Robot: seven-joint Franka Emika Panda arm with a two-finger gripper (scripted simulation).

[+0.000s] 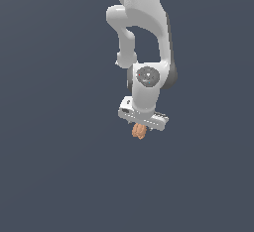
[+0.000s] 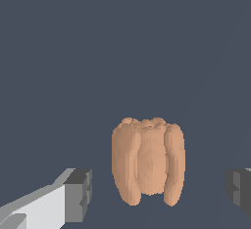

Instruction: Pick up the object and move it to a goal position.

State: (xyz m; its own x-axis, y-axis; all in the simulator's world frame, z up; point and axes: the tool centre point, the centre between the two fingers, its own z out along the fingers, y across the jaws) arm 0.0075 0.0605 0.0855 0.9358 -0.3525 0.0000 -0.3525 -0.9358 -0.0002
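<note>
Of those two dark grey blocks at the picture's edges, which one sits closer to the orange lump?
The dark grey finger pad on the white arm piece; the other pad leaves a wider gap to the orange-tan ridged blob.

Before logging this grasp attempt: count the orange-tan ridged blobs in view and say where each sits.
1. The orange-tan ridged blob sits between the gripper's open fingers, touching neither; in the exterior view it shows just below the gripper. None appear elsewhere.
</note>
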